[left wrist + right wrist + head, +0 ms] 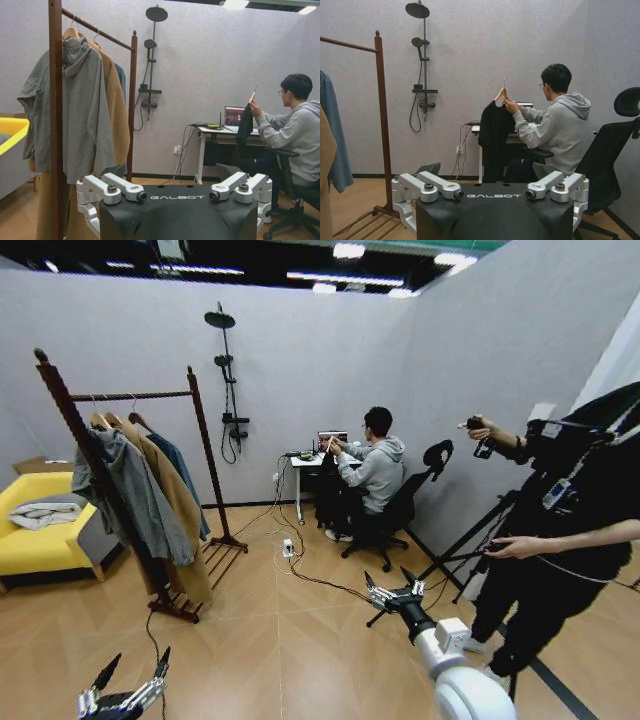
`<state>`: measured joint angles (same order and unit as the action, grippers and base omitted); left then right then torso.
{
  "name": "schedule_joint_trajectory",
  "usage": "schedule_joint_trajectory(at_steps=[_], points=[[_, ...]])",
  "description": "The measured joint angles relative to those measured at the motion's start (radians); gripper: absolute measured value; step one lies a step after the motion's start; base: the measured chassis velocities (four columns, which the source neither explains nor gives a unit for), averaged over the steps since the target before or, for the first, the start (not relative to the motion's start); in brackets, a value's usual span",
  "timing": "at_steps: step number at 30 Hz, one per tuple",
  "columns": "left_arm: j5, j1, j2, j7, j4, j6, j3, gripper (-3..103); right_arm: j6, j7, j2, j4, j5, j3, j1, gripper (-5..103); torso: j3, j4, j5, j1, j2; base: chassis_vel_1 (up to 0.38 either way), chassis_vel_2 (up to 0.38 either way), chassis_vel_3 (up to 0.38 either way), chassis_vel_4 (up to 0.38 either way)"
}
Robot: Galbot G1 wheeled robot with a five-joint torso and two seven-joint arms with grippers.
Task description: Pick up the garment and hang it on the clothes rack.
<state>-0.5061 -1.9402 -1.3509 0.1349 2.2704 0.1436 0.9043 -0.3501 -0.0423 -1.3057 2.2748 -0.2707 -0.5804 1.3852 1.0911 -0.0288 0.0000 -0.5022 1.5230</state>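
The garment [494, 131], black on a wooden hanger [500, 93], hangs right of centre in the right wrist view, held up at the hanger by a seated person's hand [510, 104] beside a desk [476, 128]; it touches neither gripper. The rack [132, 490] stands at left in the head view, carrying a grey jacket [135, 495], a tan coat [180, 510] and a blue one. The left gripper [130, 685], at the lower left edge, and the right gripper [390, 585], lower centre-right, both hang spread and empty above the floor. "GALBOT" is printed on each wrist housing [492, 196].
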Motion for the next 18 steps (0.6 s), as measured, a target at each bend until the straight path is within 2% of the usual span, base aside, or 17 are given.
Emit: schedule_joint_trajectory(at_steps=[8,18], points=[[0.0,0.0,0.0,0.0,0.0,0.0,0.0,100,0.003,0.005,0.001,-0.003,-0.001,0.001,-0.001,100,0.0,0.0001,-0.0001,0.0,0.0,-0.018,0.021,0.027,-0.025],[0.0,0.0,0.0,0.0,0.0,0.0,0.0,100,0.005,0.006,0.004,0.003,-0.005,0.0,-0.002,100,0.0,0.0001,0.0001,0.0,0.0,-0.165,0.153,0.145,-0.154]])
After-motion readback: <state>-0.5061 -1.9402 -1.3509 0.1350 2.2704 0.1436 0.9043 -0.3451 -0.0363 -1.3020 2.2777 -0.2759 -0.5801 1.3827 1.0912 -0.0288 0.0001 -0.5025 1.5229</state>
